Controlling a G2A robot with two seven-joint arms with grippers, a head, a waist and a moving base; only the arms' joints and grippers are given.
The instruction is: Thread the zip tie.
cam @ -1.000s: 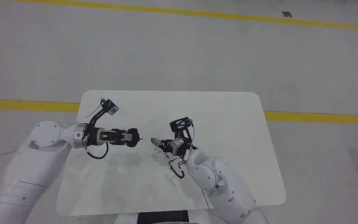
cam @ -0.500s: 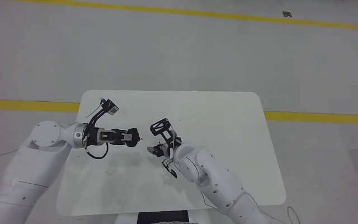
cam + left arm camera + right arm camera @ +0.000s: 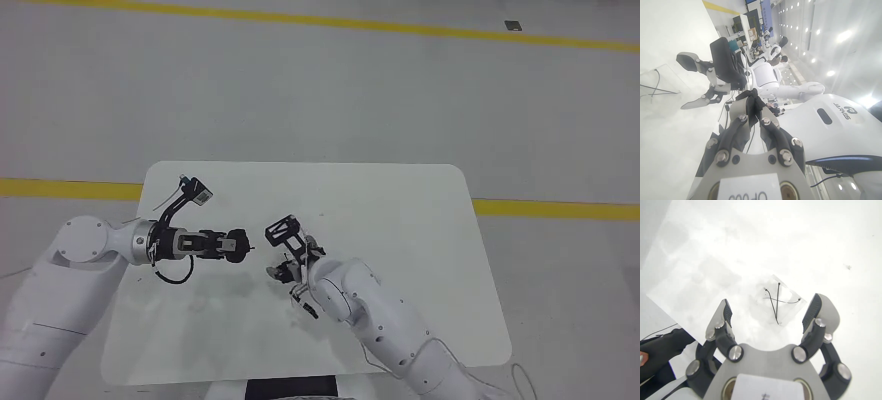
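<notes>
Several thin black zip ties lie crossed in a shallow clear tray on the white table. My right gripper hangs open just above that tray, one finger to each side of it. The left wrist view has the same open right gripper next to the tray with its zip ties. My left gripper is shut, black pads pressed together, a short way from the right one. From the top, the left gripper and right gripper nearly face each other at the table's centre-left.
The white table has rounded corners, with bare surface to the right and at the back. Its near edge runs well away from the tray in the right wrist view. A small dark speck marks the tabletop.
The right arm has swung left and turned its wrist, bringing its open gripper closer to the left gripper and over the tray. The left arm has kept still.
</notes>
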